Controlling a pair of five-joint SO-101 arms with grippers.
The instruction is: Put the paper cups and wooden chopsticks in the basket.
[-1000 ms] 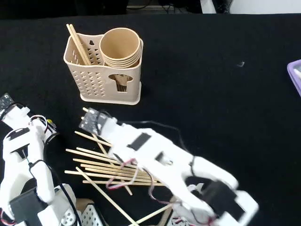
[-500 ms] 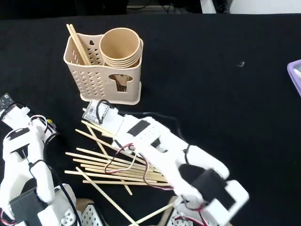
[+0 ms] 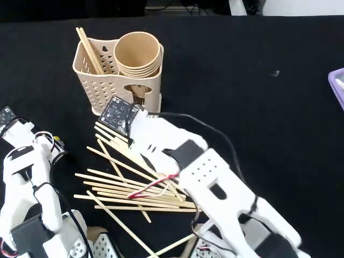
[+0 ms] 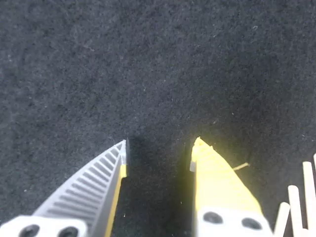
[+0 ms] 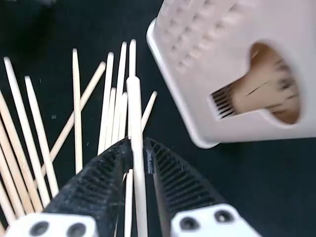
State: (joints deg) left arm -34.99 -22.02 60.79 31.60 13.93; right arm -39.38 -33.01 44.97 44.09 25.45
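You're working over a black cloth table (image 3: 258, 134). The beige perforated basket (image 3: 115, 88) stands upright at the far left of it, with a stack of paper cups (image 3: 137, 54) nested in one compartment and a pair of wooden chopsticks (image 3: 88, 51) leaning in the compartment beside it. The rest of the chopsticks, a loose pile (image 3: 123, 188), lie fanned out on the cloth between the two arms, near the basket's front.

Your right gripper (image 5: 138, 148) is raised above the cloth beside the basket, and its dark ribbed jaws are clamped on a single chopstick (image 5: 134, 113), which runs lengthwise between them and juts out past the tips over the pile. In the high view, that arm (image 3: 177, 156) stretches diagonally across the pile.

Your left gripper (image 4: 158, 153) hangs over bare cloth with its jaws apart and nothing between them; a few chopstick ends (image 4: 296, 207) show near it. A purple rim (image 3: 337, 86) sits at the table's far right edge.
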